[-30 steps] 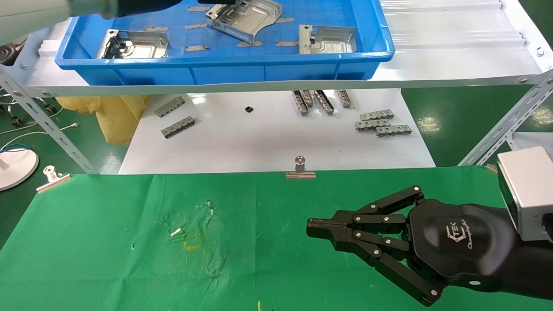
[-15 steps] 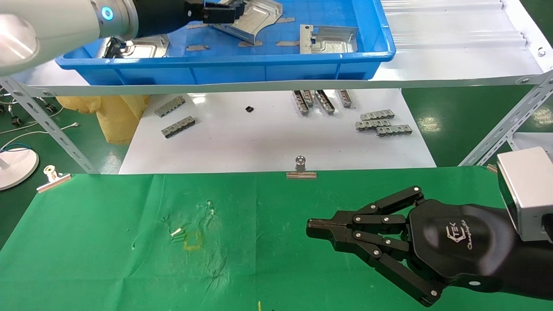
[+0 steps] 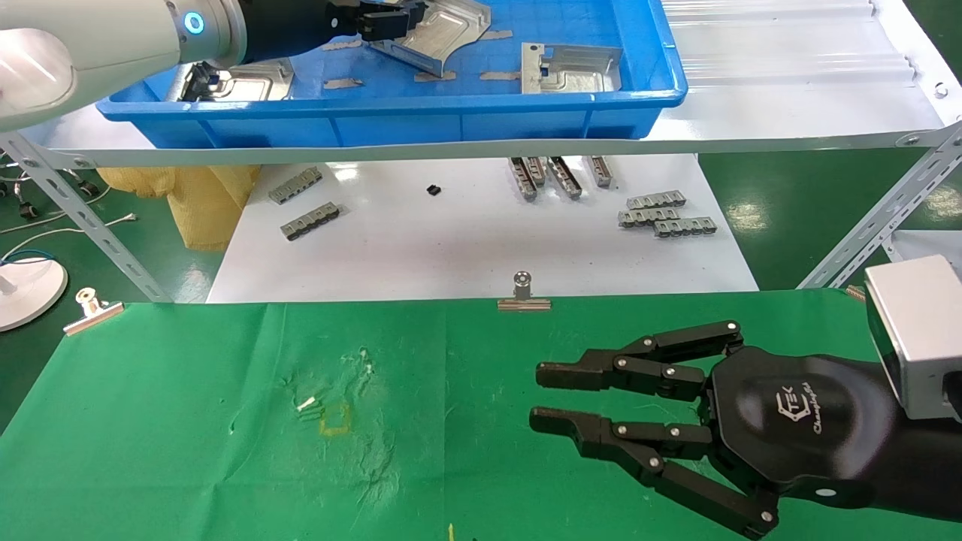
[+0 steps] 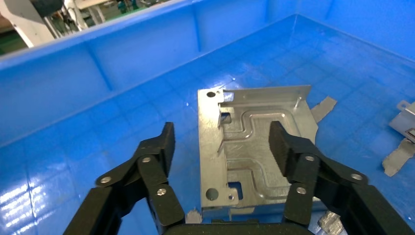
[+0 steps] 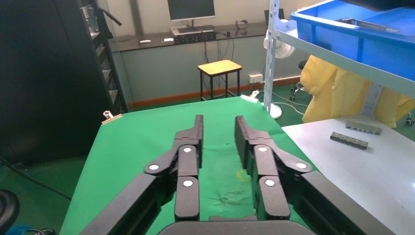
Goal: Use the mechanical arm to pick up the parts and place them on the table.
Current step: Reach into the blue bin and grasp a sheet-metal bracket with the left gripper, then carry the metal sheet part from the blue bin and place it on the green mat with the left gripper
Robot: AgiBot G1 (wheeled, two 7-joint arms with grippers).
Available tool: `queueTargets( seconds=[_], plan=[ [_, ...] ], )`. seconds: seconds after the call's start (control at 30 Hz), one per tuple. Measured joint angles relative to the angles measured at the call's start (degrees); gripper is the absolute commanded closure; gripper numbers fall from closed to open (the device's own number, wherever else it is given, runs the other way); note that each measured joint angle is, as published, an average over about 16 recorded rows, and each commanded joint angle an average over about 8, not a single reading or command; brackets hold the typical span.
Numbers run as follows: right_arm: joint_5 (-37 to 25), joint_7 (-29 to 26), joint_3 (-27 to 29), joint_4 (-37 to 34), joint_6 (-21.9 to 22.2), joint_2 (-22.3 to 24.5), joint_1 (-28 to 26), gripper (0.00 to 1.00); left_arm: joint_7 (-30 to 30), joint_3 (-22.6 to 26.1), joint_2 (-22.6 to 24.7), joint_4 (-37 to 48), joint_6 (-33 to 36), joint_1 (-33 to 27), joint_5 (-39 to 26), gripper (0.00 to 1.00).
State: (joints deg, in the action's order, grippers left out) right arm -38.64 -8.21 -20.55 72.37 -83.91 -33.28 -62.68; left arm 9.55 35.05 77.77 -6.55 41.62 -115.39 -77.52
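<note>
Head view: the left gripper (image 3: 387, 19) is over the blue tray (image 3: 391, 113) on the shelf, its arm stretched in from the left with the blue ring lit. A second ago only a blurred sleeve showed there; half a second ago the gripper had arrived at the middle part (image 3: 440, 34), and it has barely shifted since, so the reach looks finished and the grasp comes next. From here I cannot tell how far its fingers are spread. The right gripper (image 3: 537, 394) hovers high over the green table (image 3: 188, 421); its fingers were pressed together before and now stand a little apart, holding nothing. Two more parts lie in the tray, one at the left (image 3: 240, 79), one at the right (image 3: 571, 68). No part is on the table yet.

Left wrist view: the left gripper (image 4: 220, 147) is spread wide, one finger (image 4: 164, 144) beside the part's folded edge, the other over its far half. The part (image 4: 249, 152) is silvery stamped sheet, with an embossed stepped ridge, small holes at the corners, a square cutout and an upturned flange. It seems to lie tilted on the tray floor. I judge a squeeze across the flange is what remains.

Right wrist view: the right gripper (image 5: 218, 134) shows a narrow gap between its fingers, empty, above the table (image 5: 132, 142).
</note>
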Motion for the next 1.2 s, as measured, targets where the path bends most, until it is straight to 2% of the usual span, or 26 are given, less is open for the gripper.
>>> queueTargets(
  seconds=[0.87, 1.03, 1.2],
  plan=[
    [0.01, 0.01, -0.02, 0.00, 0.01, 0.01, 0.00, 0.00, -1.83, 3.04, -0.34, -1.40, -1.16, -1.15, 1.39, 1.00],
    [0.01, 0.01, -0.02, 0.00, 0.01, 0.01, 0.00, 0.00, -4.11, 2.48, -0.95, -1.53, 0.57, -2.57, 2.90, 1.00],
    [0.01, 0.01, -0.02, 0.00, 0.01, 0.01, -0.01, 0.00, -7.90, 1.62, -2.34, -1.38, 5.24, -3.96, 4.66, 1.00]
  ],
)
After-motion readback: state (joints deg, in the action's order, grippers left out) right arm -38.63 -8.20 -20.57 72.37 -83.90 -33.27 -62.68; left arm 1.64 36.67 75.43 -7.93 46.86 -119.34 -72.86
